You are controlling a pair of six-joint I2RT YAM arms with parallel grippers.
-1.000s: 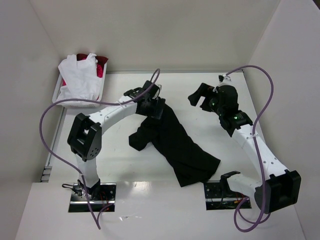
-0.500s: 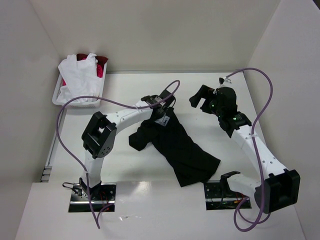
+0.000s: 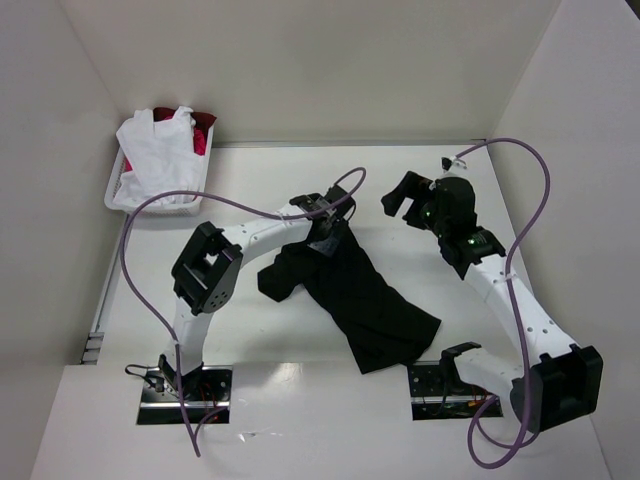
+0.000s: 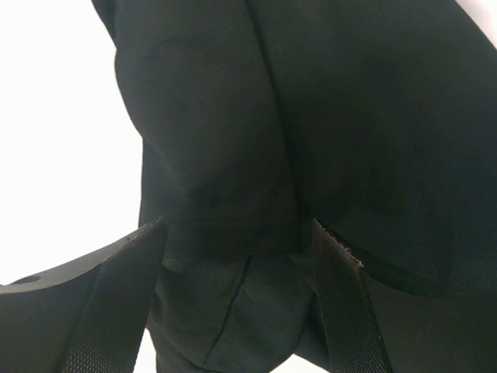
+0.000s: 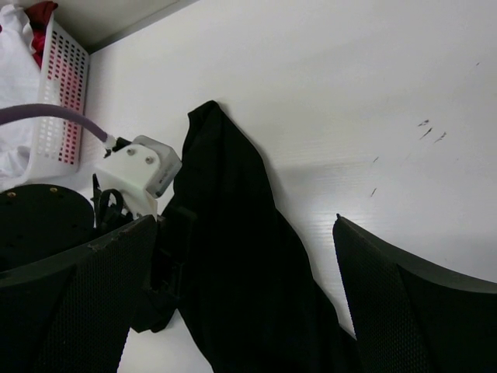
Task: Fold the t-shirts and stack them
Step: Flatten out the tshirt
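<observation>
Black t-shirt (image 3: 365,295) lies crumpled and unfolded: left hand (image 3: 328,225) straddles its far end, jaws apart, right hand (image 3: 405,195) hangs open nearby; the next move should be pinching the cloth and spreading it flat.

black t-shirt (image 4: 334,116): in the left wrist view it runs off the top, right and bottom edges.
left hand (image 3: 326,232): from above, fingertips lost against the dark cloth; contact cannot be told.
right hand (image 5: 245,223): its 2 fingers are cut by the bottom edge of its wrist view.
red t-shirt (image 3: 204,126): mostly buried under the white t-shirt (image 3: 158,160).
basket (image 5: 66,85): cut by the left edge in the right wrist view.
</observation>
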